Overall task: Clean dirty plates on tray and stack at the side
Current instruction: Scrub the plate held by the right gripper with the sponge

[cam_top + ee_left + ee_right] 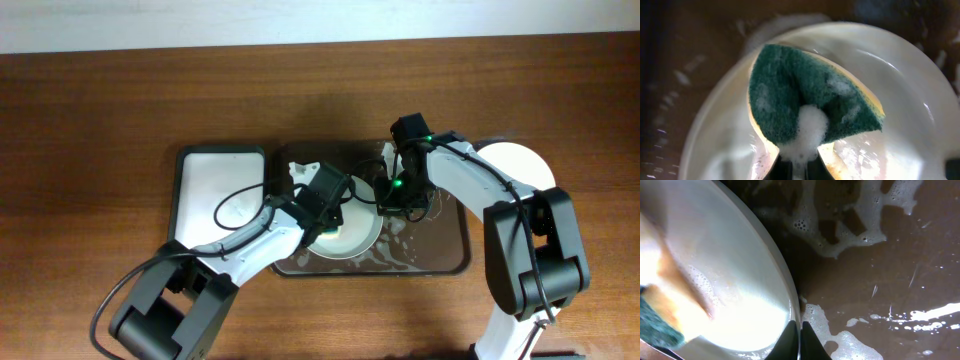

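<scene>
Left pincer (799,167): clamped on a foamy green sponge (805,95), which lies against the plate (910,90) just beyond it. Right pincer (800,337): pinching that plate's rim, steadying it over the tray (880,280). Step in hand: scrubbing. Next, probably: wipe clean, then carry the plate aside.

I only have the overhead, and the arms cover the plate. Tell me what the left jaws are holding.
Observer: A green scouring sponge with a yellow backing, and a blob of foam where the left jaws pinch it.
Operator: Report where it sits.
Observer: Over the inside of the white plate, which looks wet and glossy.
Operator: Now give me the right side.
Observer: The right jaws are shut on that plate's rim, low over the brown tray, which has foam patches beside the plate.
</scene>
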